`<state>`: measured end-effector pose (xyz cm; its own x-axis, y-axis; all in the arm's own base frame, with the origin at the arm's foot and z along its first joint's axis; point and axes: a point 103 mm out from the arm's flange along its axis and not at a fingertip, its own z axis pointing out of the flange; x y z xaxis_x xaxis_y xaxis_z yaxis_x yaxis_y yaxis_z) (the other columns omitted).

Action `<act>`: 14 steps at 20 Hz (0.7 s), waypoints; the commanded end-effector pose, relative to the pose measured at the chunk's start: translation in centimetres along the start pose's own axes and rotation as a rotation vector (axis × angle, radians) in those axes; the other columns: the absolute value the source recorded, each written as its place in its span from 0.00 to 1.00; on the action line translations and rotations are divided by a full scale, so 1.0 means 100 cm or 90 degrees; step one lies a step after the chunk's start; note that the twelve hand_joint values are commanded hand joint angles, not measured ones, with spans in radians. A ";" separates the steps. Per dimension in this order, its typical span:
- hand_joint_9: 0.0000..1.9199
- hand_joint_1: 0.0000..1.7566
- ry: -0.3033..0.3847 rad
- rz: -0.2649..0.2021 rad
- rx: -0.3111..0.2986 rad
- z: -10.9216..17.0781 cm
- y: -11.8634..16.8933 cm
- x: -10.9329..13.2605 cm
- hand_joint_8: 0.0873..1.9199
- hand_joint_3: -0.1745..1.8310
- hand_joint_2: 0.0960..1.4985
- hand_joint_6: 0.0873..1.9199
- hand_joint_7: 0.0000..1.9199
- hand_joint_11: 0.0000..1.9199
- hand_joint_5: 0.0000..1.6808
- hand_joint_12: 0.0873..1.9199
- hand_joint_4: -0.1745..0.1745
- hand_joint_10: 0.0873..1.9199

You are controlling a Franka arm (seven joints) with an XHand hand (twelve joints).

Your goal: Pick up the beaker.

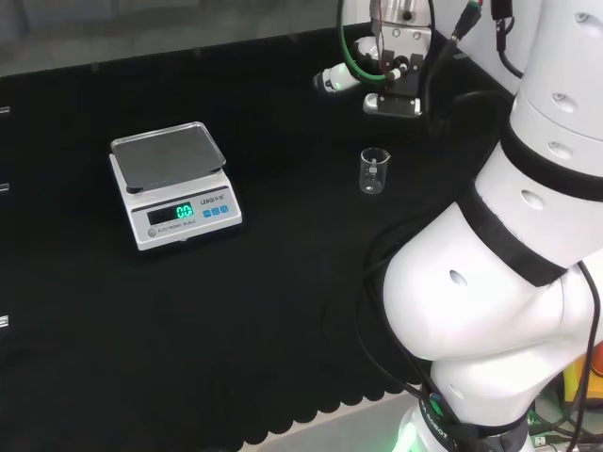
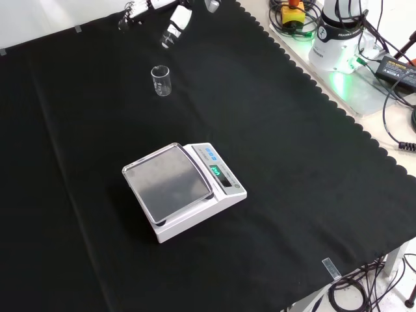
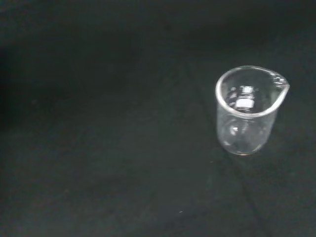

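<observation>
scale nearest, beaker upright beyond, hand above.

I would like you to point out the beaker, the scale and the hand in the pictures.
beaker (image 1: 374, 171), head view, on its clear glass wall.
scale (image 2: 168, 182), front view, on the middle of its weighing pan.
hand (image 2: 175, 27), front view, on a white finger above the beaker.
</observation>
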<state>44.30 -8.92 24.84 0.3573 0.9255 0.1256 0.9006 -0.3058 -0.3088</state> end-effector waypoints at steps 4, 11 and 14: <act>0.00 0.17 0.010 0.015 0.028 0.030 0.016 -0.010 0.24 0.07 0.63 0.00 0.00 0.00 0.06 0.78 0.42 0.22; 0.00 0.17 0.015 0.022 0.049 0.047 0.027 -0.011 0.24 0.07 0.63 0.00 0.00 0.00 0.06 0.78 0.41 0.22; 0.00 0.17 0.020 0.025 0.049 0.050 0.029 -0.014 0.24 0.07 0.63 0.00 0.00 0.00 0.06 0.78 0.41 0.22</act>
<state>44.73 -9.42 20.28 0.3842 0.9148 0.1246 0.8710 -0.3144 -0.3774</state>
